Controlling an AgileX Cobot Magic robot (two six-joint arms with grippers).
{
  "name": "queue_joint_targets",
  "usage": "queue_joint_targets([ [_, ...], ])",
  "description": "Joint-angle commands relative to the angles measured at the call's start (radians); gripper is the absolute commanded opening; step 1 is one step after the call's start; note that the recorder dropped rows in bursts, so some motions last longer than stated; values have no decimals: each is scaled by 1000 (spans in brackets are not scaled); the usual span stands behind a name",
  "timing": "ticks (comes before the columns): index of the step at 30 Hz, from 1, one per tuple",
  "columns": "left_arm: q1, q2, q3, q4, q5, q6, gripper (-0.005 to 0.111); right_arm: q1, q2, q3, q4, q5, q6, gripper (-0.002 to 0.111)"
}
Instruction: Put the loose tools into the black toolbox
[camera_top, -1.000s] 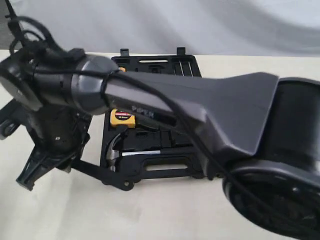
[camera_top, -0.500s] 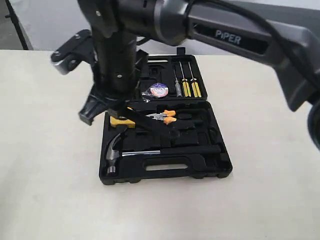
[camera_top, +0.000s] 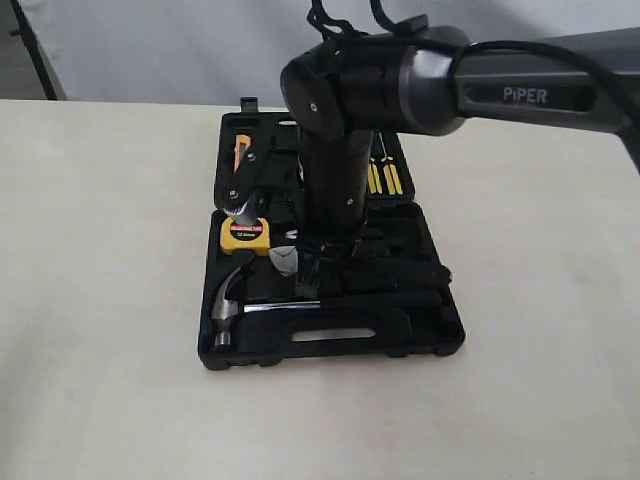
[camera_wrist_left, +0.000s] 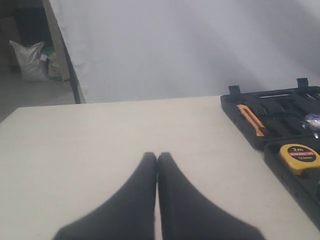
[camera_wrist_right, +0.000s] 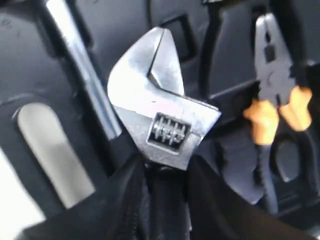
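Between the right gripper's two black fingers sits the wrench, pinched just below its thumbwheel, with the silver jaws pointing away from the wrist and the black handle hidden under the fingers. The grip looks firm. I cannot tell whether the wrench touches anything beneath it.

Seen from outside, that gripper hangs over the middle of the open toolbox, the wrench head showing just beside it. From the gripper, the hammer has its head at 8 o'clock and its shaft running along 6 o'clock. The yellow tape measure is at 10 o'clock, and the orange-handled pliers rest close by in their own recess. The arm hides the tape roll from outside. The left gripper has its fingers pressed together on nothing, over bare table well apart from the box.

The likely trouble is placement. The hold is short and sits on the black handle near the head, so the long handle could swing as the wrench goes down. Let go crooked, it would lie across the hammer shaft or the pliers instead of in its own recess, and the lid would not close. A descent too far toward 6 o'clock could also knock the fingers against the hammer shaft.
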Motion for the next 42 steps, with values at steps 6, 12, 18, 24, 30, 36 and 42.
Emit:
queue_joint_targets([
  [6,3,-8,9,-14,-17,-10,1,-2,50,6,-83,-154,-71,0],
  [12,3,-8,9,-14,-17,-10,1,-2,83,6,-152,-125,-79,0],
  [18,3,-8,9,-14,-17,-10,1,21,85,6,-144,-127,-132,0],
  [24,3,-8,9,-14,-17,-10,1,48,85,6,-166,-133,-135,0],
  [30,3,-8,9,-14,-17,-10,1,70,85,6,-172,-133,-135,0],
  [36,3,-8,9,-14,-17,-10,1,73,91,6,-173,-103,-125,0],
  [42,3,-8,9,-14,-17,-10,1,123,91,6,-205,-118,-109,0],
])
